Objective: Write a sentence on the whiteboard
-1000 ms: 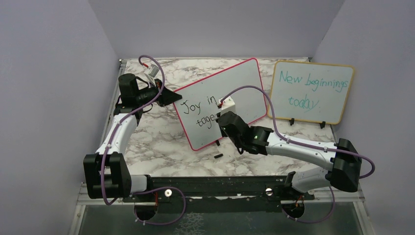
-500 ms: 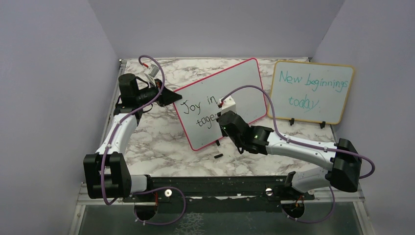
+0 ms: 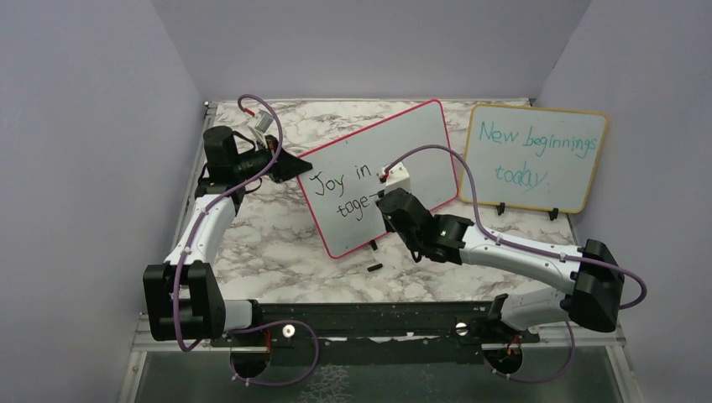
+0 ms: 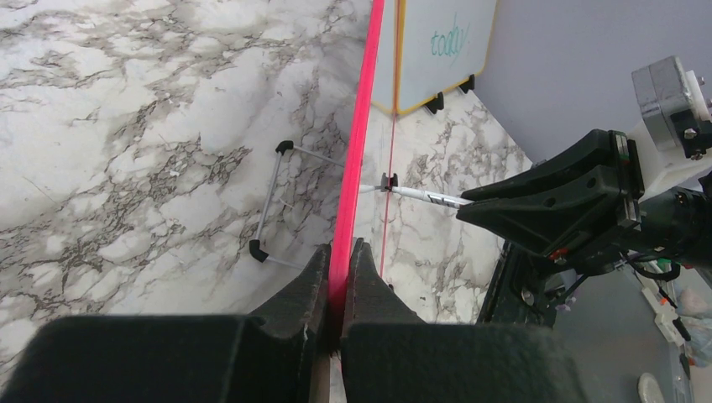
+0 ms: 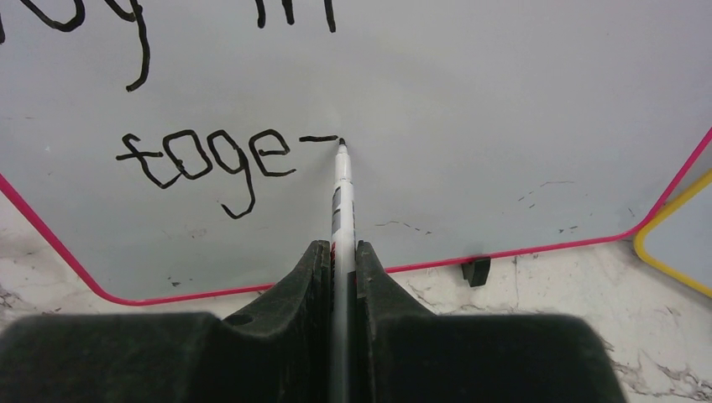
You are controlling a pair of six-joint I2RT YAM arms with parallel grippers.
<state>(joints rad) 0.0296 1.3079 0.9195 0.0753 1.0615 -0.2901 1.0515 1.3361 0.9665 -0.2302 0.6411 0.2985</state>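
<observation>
The large white whiteboard with a thin red-pink frame [image 3: 420, 143] stands upright on the marble table [image 3: 269, 239], towards its far edge and set askew. The left gripper [image 4: 339, 256] is clamped on the frame's left edge, apparently to steady the board against pen pressure. The right gripper [image 5: 340, 252] clenches a slim white marker [image 5: 342, 189]. Its tip touches the surface just after "toge", so the black handwritten sentence [image 5: 206, 159] is unfinished.

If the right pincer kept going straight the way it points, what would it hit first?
The whiteboard. The right pincer is shut on a marker whose tip looks to be touching the white surface, just after the black writing "toge", so the pen would press into the board first.
</observation>
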